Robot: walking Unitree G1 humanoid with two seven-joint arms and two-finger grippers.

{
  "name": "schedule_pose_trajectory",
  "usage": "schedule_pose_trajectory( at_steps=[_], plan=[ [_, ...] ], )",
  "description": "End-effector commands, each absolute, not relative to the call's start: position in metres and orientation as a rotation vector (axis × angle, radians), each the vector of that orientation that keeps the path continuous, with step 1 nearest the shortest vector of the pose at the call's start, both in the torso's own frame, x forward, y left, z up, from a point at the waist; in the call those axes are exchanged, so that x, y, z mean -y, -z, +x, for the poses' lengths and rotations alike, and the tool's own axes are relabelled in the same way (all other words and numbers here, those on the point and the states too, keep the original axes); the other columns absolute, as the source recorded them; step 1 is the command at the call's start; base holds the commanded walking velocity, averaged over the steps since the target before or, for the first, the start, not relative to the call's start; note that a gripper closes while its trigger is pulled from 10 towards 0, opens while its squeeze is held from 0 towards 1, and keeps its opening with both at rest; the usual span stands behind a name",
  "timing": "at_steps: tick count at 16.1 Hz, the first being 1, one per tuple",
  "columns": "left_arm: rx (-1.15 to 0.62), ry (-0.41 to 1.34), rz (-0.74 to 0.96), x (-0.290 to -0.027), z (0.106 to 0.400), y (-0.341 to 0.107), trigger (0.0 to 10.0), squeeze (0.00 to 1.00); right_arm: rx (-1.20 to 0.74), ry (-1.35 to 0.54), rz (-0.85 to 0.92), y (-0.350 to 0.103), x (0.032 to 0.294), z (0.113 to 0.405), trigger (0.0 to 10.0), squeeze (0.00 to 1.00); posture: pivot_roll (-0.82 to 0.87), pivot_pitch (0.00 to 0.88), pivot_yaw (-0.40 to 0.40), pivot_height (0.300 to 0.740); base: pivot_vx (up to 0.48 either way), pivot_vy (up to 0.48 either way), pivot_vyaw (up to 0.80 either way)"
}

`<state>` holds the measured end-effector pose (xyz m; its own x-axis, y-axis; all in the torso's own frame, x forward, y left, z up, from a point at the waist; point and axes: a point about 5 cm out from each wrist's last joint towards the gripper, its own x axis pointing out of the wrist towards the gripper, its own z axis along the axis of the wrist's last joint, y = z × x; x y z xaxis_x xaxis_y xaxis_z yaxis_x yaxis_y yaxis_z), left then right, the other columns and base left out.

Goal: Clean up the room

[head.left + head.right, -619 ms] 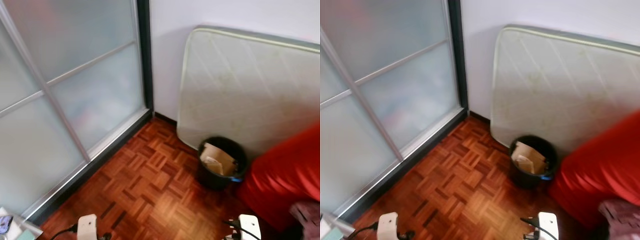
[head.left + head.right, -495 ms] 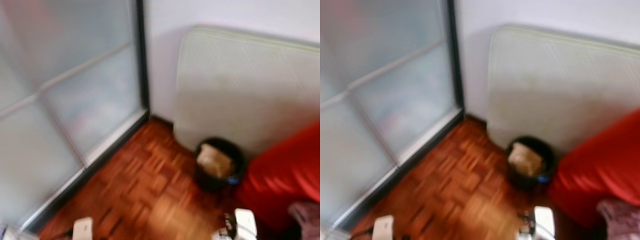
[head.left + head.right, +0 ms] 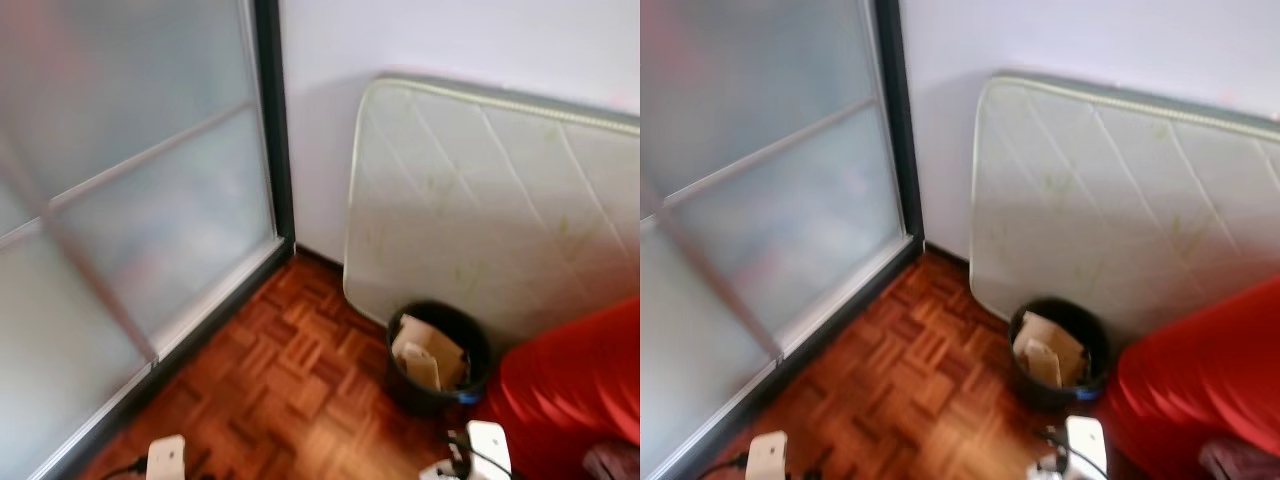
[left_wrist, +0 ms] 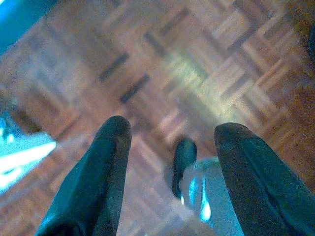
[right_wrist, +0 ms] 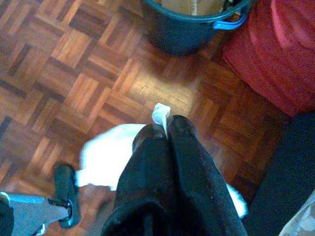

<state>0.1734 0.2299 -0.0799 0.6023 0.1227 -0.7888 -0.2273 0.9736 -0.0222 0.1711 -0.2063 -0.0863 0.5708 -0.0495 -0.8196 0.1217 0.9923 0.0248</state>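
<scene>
A black bin (image 3: 437, 358) holding brown cardboard stands on the parquet against a leaning mattress (image 3: 480, 200); the same bin (image 5: 189, 24) has a blue handle in the right wrist view. My right gripper (image 5: 162, 127) is shut on a white tissue (image 5: 160, 114), with more white paper (image 5: 106, 155) hanging below the fingers, held above the floor a short way from the bin. My left gripper (image 4: 170, 137) is open over bare parquet with nothing between its fingers. The tops of both wrists (image 3: 168, 458) (image 3: 488, 448) show at the lower edge of the head views.
Frosted sliding doors (image 3: 130, 200) in a dark frame line the left side. A red covered seat or bed (image 3: 570, 380) stands right of the bin, with a patterned cloth (image 3: 612, 462) at its corner. Parquet floor (image 3: 290, 390) lies open between the doors and bin.
The whole picture has shifted and passed through a blur, so the camera has moved, with the bin and mattress now a little nearer. The bin's contents look the same.
</scene>
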Motion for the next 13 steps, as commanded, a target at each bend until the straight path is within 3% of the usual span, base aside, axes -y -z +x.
schedule_pose_trajectory(
  at_steps=[1, 9, 13],
  plan=[
    [-0.908, -0.188, -0.132, -0.2241, 0.1748, 0.0807, 10.0, 0.0, -0.969, 0.115, 0.066, 0.0867, 0.2141, 0.1671, 10.0, 0.0, -0.01, 0.0, 0.007, 0.74, 0.375, 0.0, 0.0],
    [-0.907, -0.191, -0.135, -0.2244, 0.1751, 0.0805, 10.0, 0.0, -0.967, 0.143, 0.087, 0.0868, 0.2148, 0.1668, 10.0, 0.0, -0.01, 0.0, 0.004, 0.74, 0.373, 0.0, 0.0],
    [-0.906, -0.193, -0.137, -0.2243, 0.1754, 0.0804, 10.0, 0.0, -0.958, 0.132, 0.093, 0.0862, 0.2143, 0.1679, 10.0, 0.0, 0.0, 0.0, 0.003, 0.74, 0.372, 0.0, -0.6]
  ],
)
